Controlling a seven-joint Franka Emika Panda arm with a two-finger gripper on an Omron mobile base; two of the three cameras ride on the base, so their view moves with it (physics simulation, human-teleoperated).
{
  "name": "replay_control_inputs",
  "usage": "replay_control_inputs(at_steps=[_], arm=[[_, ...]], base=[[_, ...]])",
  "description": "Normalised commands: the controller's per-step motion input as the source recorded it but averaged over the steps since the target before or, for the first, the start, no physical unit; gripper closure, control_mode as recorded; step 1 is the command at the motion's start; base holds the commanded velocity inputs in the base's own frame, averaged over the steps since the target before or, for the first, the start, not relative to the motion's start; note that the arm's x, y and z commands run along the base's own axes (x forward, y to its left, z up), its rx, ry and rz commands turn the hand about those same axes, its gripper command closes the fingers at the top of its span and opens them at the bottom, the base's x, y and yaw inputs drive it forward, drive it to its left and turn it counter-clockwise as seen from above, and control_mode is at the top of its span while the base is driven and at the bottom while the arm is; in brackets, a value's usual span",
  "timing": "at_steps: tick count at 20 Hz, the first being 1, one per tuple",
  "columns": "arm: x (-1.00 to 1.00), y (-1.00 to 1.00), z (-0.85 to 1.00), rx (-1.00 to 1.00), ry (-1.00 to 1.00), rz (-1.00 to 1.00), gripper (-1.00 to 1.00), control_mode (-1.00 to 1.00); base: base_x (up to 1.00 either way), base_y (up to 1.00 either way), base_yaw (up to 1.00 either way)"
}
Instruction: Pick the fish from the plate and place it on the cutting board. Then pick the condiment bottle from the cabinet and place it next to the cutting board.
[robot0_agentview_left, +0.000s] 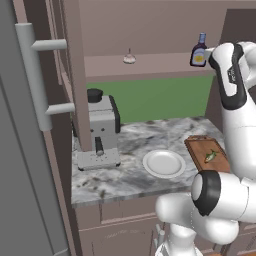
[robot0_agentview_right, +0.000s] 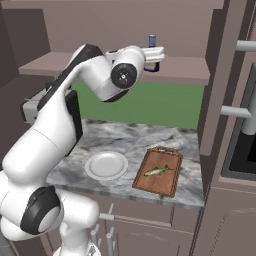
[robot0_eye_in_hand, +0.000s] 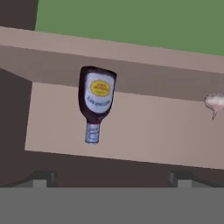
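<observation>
Standing upright on the cabinet (robot0_agentview_left: 150, 67) shelf, the condiment bottle (robot0_eye_in_hand: 96, 103) faces the hand (robot0_eye_in_hand: 111, 178), whose fingers are spread wide apart and hold nothing, just short of the bottle. A pale garlic-shaped thing (robot0_agentview_left: 129, 58) sits farther along that shelf. Below the shelf, the fish (robot0_agentview_right: 158, 171) lies on the cutting board (robot0_agentview_right: 165, 187), beside the bare plate (robot0_agentview_right: 106, 166) on the desk (robot0_agentview_left: 125, 135).

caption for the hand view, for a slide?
Open claw faces the condiment bottle on the cabinet shelf, a garlic bulb off to one side.
</observation>
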Motion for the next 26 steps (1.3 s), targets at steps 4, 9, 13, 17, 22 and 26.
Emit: replay_control_inputs(at_steps=[4,9,13,17,22,26], arm=[[0.00,0.00,0.01,0.18,0.00,-0.01,-1.00,-1.00],[0.00,0.00,0.06,0.16,-0.01,-0.01,-1.00,-1.00],[0.00,0.00,0.21,0.10,-0.01,-0.02,-1.00,-1.00],[0.00,0.00,0.31,0.06,-0.01,-0.02,-1.00,-1.00],[0.00,0.00,0.13,0.01,-0.02,-0.02,-1.00,-1.00],[0.00,0.00,0.00,0.00,0.00,-0.01,-1.00,-1.00]], base=[[0.00,0.00,0.00],[0.00,0.00,0.00],[0.00,0.00,0.00],[0.00,0.00,0.00],[0.00,0.00,0.00],[0.00,0.00,0.00]])
